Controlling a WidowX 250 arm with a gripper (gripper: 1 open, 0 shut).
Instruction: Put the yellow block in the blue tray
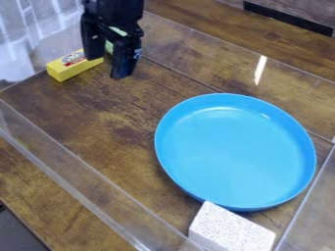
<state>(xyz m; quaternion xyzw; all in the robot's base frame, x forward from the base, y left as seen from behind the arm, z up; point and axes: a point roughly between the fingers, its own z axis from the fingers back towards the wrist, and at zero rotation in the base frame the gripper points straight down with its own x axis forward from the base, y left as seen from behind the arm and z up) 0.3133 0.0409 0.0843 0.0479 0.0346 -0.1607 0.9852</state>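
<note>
Yellow block (pixel 73 68) angled from lower left to upper right, end effector (pixel 108 71) wide.

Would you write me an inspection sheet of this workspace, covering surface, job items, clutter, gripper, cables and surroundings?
Surface: brown wood-grain table.
Job items: yellow block, reddish mark on top, outside the round blue tray; no item seen in the tray.
Clutter: white speckled block near the tray's lower edge; green object partly hidden behind the gripper.
Gripper: dark, beside the yellow block, not holding it; open.
Cables: nothing seen.
Surroundings: transparent panel along the lower left.
</note>
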